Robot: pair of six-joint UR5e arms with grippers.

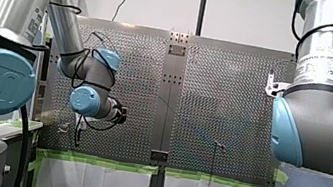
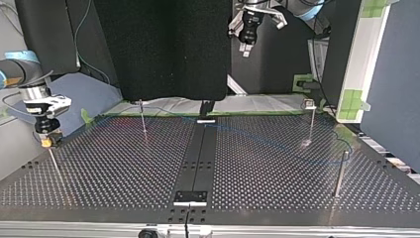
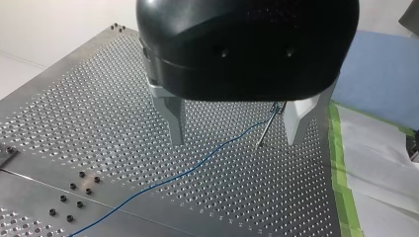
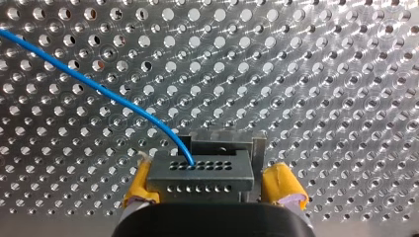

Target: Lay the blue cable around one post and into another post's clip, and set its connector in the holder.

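Connector (image 4: 200, 173) is at the holder (image 4: 222, 139), looks seated or very nearly so. Cable (image 4: 106, 94) leaves its upper row of holes and arcs away over the table (image 4: 321, 74).

Our right gripper (image 4: 212, 186) straddles the connector. We can't tell whether it's clamping or loose. In the top view this is at the frame's far left, low over the table.

Our left gripper (image 3: 234, 138) hangs high, jaws spread wide, nothing in them. Under it the cable runs up to a post (image 3: 264, 131), and blue shows at the post's top, so we judge the clip step done. In the top view a faint blue line crosses mid-frame toward the right. We can't resolve whether it wraps a post there.

Step in hand: the last one, setting the connector.

Next move needs:
- A straight push until the connector is flush in the holder.
- A release and straight retreat, with no side drag on the cable, or the connector may lift out.
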